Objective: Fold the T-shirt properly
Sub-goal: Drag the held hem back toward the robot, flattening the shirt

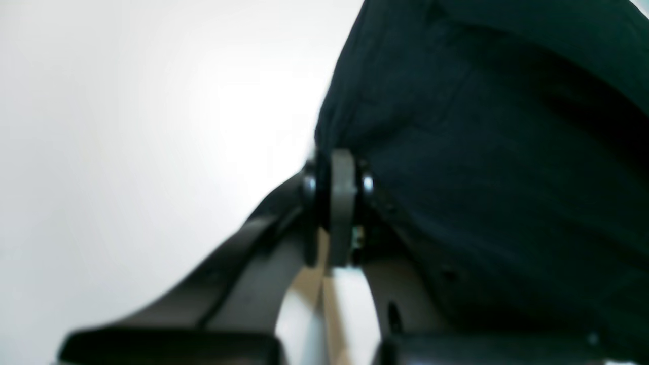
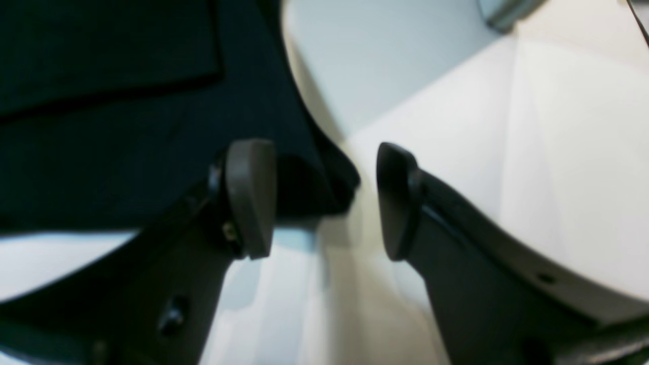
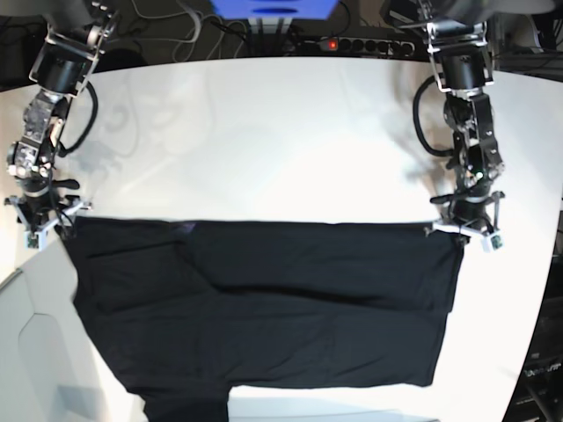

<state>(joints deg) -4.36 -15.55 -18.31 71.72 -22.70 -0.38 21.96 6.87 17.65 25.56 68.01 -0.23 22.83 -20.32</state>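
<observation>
The black T-shirt (image 3: pixel 264 308) lies spread flat on the white table (image 3: pixel 264 132), its straight far edge running between the two arms. In the base view my left gripper (image 3: pixel 464 230) sits at the cloth's far right corner. The left wrist view shows this gripper (image 1: pixel 337 203) shut, pinching the edge of the T-shirt (image 1: pixel 481 152). My right gripper (image 3: pixel 44 230) is at the far left corner. In the right wrist view it (image 2: pixel 324 200) stands open, with a corner of the T-shirt (image 2: pixel 127 126) reaching into the gap between its fingers (image 2: pixel 251 197).
A power strip with cables (image 3: pixel 352 42) and a blue object (image 3: pixel 273 7) lie beyond the table's far edge. The table's curved right edge (image 3: pixel 552 264) runs close by the left arm. A pale grey surface (image 3: pixel 26 352) shows at the lower left.
</observation>
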